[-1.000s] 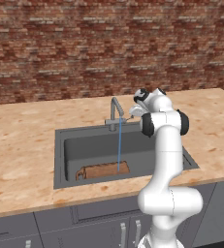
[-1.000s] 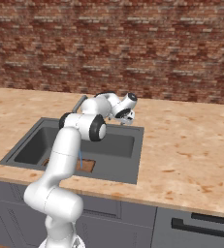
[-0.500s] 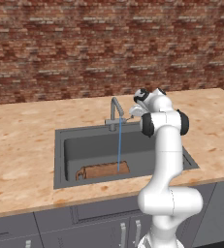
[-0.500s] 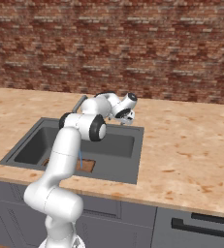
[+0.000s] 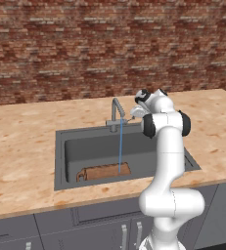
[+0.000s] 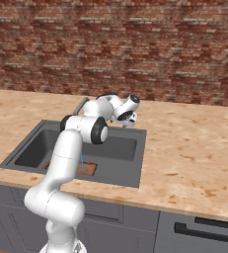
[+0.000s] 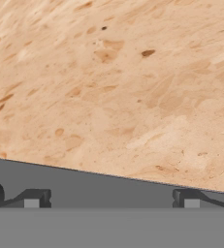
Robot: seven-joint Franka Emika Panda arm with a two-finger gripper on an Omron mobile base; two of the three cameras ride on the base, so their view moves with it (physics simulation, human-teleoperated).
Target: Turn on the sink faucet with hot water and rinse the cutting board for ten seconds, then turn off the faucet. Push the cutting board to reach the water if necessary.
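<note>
The table (image 5: 21, 161) carries the sink (image 5: 59, 161), sunk into its top below a brick wall (image 5: 85, 44). The faucet (image 5: 116, 113) stands on the sink's back rim. The board (image 5: 102, 172) lies flat at the sink's front, and the water (image 5: 120, 146) falls onto it. The jaws (image 7: 111, 198) stand wide and empty just beside the faucet, over the sink's rim.

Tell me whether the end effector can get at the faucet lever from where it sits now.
Probably yes. The open end effector hovers just right of the sink faucet, level with its base, and nothing stands between them. The water runs onto the cutting board below, clear of that path.
</note>
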